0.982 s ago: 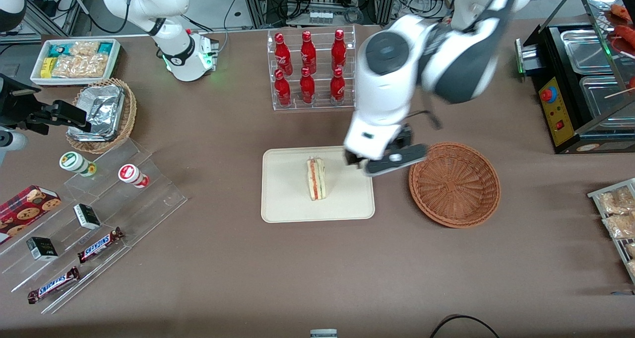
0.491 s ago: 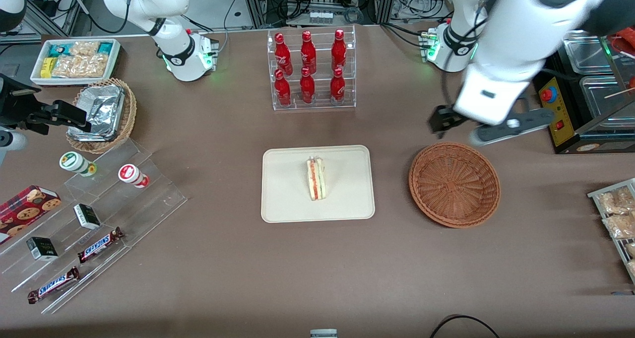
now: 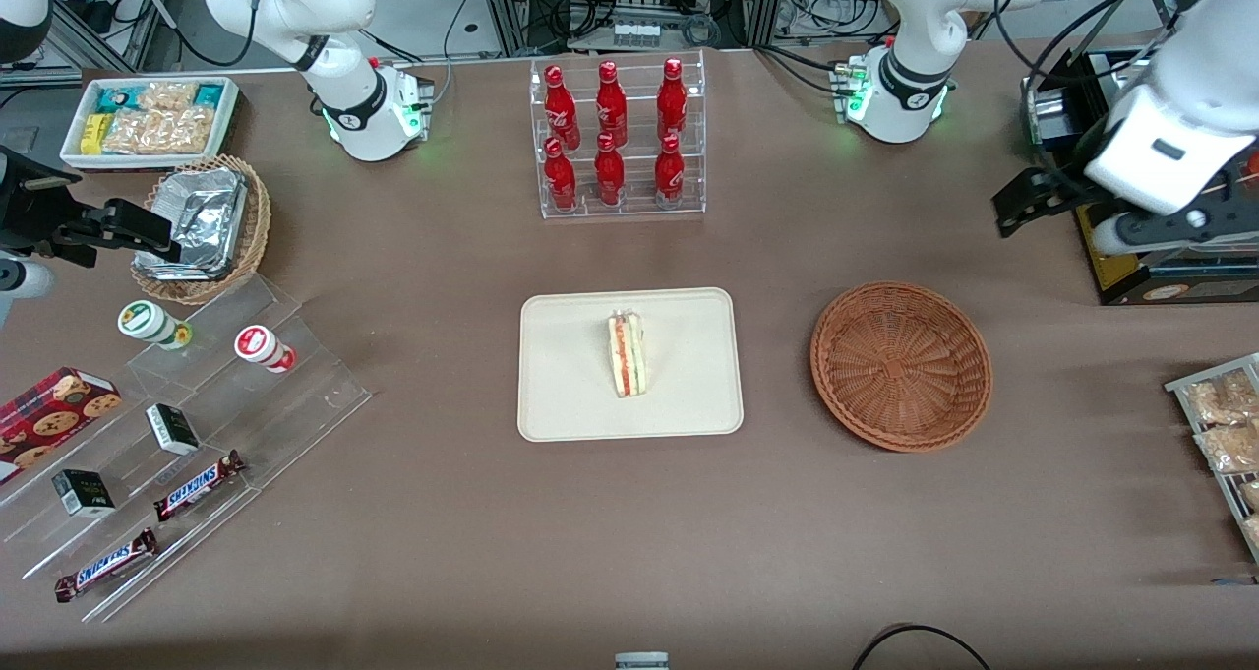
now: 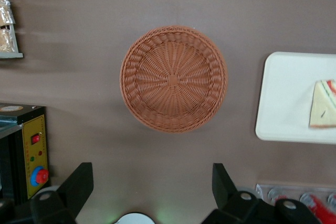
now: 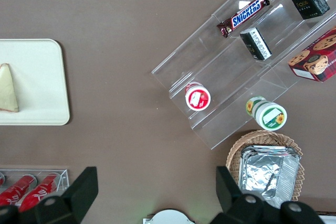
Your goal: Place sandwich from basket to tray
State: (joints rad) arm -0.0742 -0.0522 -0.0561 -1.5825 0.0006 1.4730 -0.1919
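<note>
Already done, by the look of things. Tray (image 3: 575, 395) well away from the jaws, toward the parked arm's end; basket (image 3: 900, 365) between, bare. Sandwich (image 3: 627, 355) on the tray, long axis toward the front camera. Gripper (image 3: 1131, 208) high, fingers (image 4: 79, 184) spread, nothing held.
</note>
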